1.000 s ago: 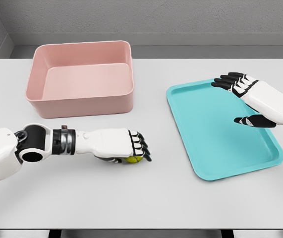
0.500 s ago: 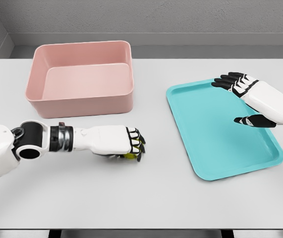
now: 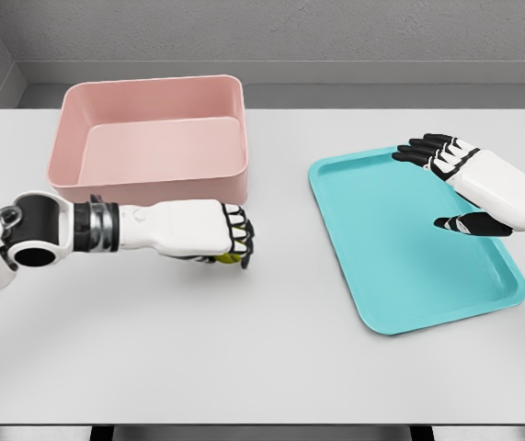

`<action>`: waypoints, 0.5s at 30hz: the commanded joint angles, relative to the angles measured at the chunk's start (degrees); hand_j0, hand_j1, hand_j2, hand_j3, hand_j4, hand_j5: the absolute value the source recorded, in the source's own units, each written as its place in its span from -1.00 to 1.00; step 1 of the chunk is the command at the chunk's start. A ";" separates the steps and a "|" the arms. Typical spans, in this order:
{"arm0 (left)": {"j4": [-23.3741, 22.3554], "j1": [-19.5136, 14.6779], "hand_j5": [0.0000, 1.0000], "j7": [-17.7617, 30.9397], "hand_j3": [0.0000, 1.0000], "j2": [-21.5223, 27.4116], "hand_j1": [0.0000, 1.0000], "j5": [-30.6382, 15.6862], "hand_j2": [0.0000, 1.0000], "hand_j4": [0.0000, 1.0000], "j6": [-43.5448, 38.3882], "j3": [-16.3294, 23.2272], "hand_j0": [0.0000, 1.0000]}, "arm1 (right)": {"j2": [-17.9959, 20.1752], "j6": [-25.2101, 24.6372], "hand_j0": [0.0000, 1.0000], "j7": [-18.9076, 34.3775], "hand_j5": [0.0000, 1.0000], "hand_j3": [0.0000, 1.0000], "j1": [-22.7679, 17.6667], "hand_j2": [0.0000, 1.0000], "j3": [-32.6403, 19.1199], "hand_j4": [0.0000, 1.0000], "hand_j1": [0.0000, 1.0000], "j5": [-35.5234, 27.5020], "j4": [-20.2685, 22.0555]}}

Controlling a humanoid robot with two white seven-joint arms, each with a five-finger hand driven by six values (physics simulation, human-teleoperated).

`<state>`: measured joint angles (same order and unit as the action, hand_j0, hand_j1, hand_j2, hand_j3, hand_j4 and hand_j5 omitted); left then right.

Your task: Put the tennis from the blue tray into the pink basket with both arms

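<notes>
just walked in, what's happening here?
The left hand is shut on a tennis ball, held in front of the pink basket, which has nothing in it. The right hand hovers open over the blue tray, which holds nothing. The ball is not yet in the basket.

Over the last second the left hand (image 3: 209, 234) has pulled back toward the picture's left and up, away from the open middle of the table (image 3: 271, 367) and toward the front wall of the pink basket (image 3: 152, 196); its knuckles now overlap that wall's lower edge in the head view. Its fingers (image 3: 241, 241), loosely draped before, have curled tight around the tennis ball (image 3: 228, 259), of which only a thin yellow-green sliver shows. The ball has gone along with the hand and seems lifted off the table, though the hand hides the underside. The forearm and elbow joint have slid leftward too.
</notes>
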<state>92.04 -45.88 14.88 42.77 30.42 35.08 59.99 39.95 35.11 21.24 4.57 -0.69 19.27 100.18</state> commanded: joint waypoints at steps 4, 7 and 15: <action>0.07 -0.88 0.12 -0.03 0.12 0.74 0.12 -0.45 0.12 0.12 -0.08 -0.04 0.12 | 0.04 -0.11 1.00 0.02 1.00 1.00 0.00 1.00 -0.01 1.00 1.00 -0.37 0.02; 0.07 -2.02 0.12 -0.03 0.12 1.17 0.12 -0.80 0.12 0.12 -0.08 -0.13 0.12 | 0.04 -0.11 1.00 -0.06 1.00 1.00 0.00 1.00 -0.01 1.00 1.00 -0.46 0.02; -0.46 -5.71 0.12 -0.03 0.12 2.84 0.12 -1.68 0.12 0.12 -0.08 -0.22 0.12 | 0.04 -0.11 1.00 0.03 1.00 1.00 0.00 1.00 -0.01 1.00 1.00 -0.46 0.02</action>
<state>91.84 -52.03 14.86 45.10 29.36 35.07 59.86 39.96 35.11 21.27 4.57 -0.69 19.24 100.18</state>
